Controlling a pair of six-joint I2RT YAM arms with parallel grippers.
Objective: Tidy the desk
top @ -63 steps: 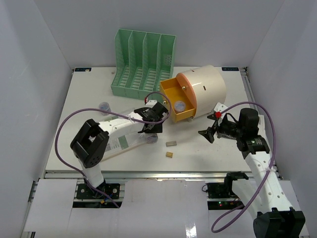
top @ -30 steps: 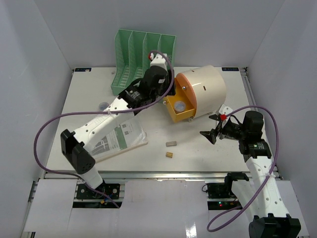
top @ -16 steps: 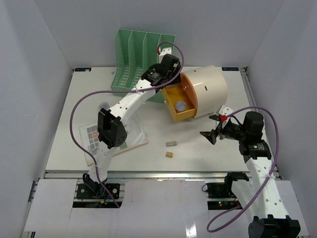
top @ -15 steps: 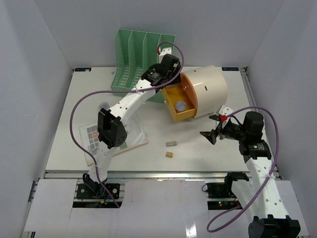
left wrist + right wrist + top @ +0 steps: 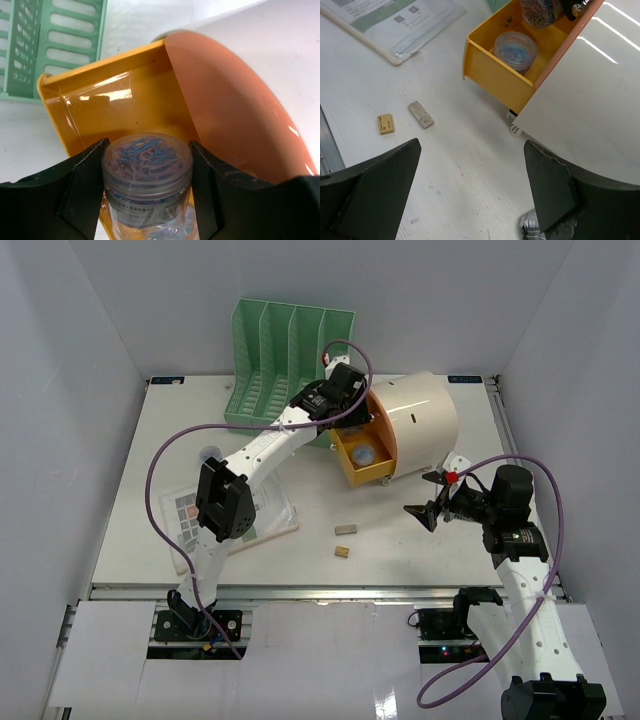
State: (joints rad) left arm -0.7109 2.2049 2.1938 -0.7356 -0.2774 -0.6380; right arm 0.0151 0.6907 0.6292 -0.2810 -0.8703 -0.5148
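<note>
On the white desk (image 5: pixel 190 420) lies the cream drawer box (image 5: pixel 415 420) on its side, its yellow drawer (image 5: pixel 362 462) pulled out. My left gripper (image 5: pixel 345 405) hangs over the drawer's back end, shut on a clear jar of paper clips (image 5: pixel 147 165); in the left wrist view both fingers (image 5: pixel 80 190) press its sides. A second jar of clips (image 5: pixel 515 50) lies inside the drawer (image 5: pixel 492 75). My right gripper (image 5: pixel 425 508) hovers open in front of the box, with bare desk between its fingers (image 5: pixel 385 195).
The green file rack (image 5: pixel 285 360) stands at the back, just left of the left gripper. A booklet (image 5: pixel 240 520) lies front left. Two small erasers (image 5: pixel 346 529) (image 5: pixel 342 551) sit mid-front. A round clear lid or jar (image 5: pixel 210 452) sits left of the arm.
The left arm swung from over the booklet up to the drawer, carrying the jar, and edged slightly right. The drawer box turned a little. The right arm barely moved.
</note>
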